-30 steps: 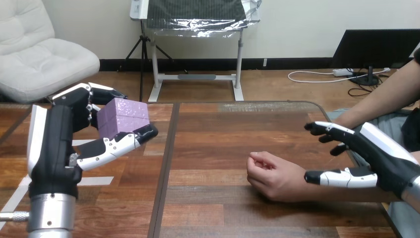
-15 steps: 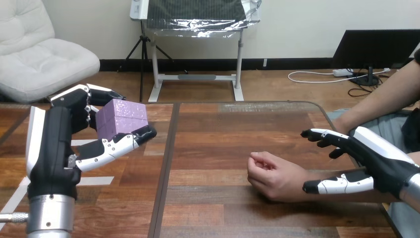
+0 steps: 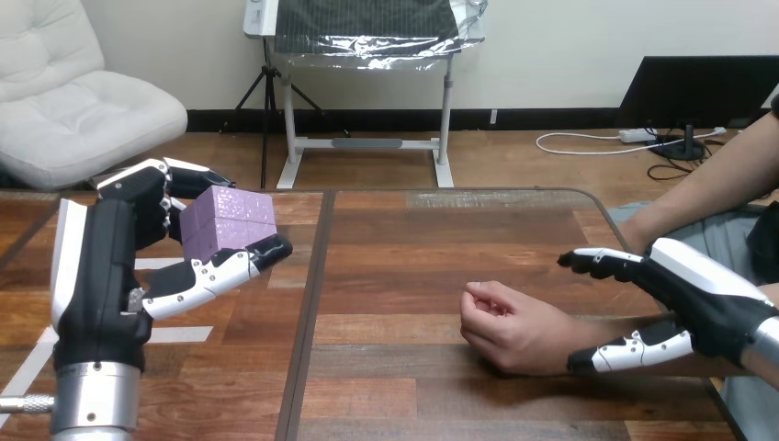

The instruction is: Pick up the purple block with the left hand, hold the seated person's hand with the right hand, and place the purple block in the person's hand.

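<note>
This looks like a robotics lab or test bench. A wooden table [image 3: 413, 230] carries strips of white tape [image 3: 170, 335]. The robot's silver left arm [image 3: 92, 404] and right arm [image 3: 764, 354] reach over the table, and a person's hand [image 3: 510, 326] rests on it.

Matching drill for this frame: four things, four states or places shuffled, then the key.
1. purple block
2. left hand
3. right hand
4. person's hand

A. resting on the table, loosely fisted
B. open, fingers straight, at the view's right
C. curled round a thing, raised at the view's left
D. pinched between fingers and thumb, off the table

Pairs: 1-D, 2-C, 3-B, 4-A
</note>
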`<state>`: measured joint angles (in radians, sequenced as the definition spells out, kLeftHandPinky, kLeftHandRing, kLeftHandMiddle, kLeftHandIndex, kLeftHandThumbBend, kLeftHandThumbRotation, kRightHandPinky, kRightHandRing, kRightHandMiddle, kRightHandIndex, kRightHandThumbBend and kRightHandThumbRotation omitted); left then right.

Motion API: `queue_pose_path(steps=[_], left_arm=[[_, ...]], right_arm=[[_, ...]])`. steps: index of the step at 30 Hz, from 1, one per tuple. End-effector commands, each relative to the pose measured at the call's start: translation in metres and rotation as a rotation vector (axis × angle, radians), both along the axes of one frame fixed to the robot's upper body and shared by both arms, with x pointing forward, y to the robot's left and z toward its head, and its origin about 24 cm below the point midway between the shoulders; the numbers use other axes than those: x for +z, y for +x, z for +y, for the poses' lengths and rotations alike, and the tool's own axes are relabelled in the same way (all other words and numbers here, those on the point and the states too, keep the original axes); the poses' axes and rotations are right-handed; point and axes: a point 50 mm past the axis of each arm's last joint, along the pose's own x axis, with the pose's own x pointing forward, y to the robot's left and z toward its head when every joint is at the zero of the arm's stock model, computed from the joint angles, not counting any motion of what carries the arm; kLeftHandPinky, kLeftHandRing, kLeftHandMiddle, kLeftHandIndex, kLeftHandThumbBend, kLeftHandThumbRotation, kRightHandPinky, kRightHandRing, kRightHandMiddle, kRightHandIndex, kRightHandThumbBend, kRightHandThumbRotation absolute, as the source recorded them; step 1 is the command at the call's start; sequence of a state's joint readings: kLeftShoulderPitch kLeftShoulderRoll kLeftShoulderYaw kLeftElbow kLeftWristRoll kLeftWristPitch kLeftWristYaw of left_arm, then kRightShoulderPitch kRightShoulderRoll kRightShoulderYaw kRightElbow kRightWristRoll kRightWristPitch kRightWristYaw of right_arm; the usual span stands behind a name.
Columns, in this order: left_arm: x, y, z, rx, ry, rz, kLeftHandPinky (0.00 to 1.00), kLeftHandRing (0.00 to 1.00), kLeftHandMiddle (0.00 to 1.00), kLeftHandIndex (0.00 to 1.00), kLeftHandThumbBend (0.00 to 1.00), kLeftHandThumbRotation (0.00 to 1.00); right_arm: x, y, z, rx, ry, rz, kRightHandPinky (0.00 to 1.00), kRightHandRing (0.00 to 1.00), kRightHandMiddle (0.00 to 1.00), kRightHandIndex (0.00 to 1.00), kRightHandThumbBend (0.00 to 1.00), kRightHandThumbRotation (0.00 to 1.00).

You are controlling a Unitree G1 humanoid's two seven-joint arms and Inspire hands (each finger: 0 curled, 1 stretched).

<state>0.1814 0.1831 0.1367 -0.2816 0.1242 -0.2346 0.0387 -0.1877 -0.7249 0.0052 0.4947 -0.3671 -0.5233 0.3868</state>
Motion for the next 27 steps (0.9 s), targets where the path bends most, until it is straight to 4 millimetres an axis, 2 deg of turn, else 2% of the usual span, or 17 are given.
queue_pose_path(steps=[1, 27], left_arm=[[0.013, 0.004, -0.002, -0.018, -0.004, -0.078, 0.26, 0.32, 0.37, 0.40, 0.53, 0.00], [0.012, 0.004, -0.001, -0.019, -0.019, -0.072, 0.25, 0.31, 0.37, 0.40, 0.52, 0.00]], right_arm=[[0.012, 0.012, -0.004, -0.002, -0.056, -0.024, 0.89, 0.87, 0.88, 0.88, 0.92, 0.39], [-0.006, 0.016, -0.003, -0.011, -0.199, 0.027, 0.89, 0.87, 0.87, 0.87, 1.00, 0.30]])
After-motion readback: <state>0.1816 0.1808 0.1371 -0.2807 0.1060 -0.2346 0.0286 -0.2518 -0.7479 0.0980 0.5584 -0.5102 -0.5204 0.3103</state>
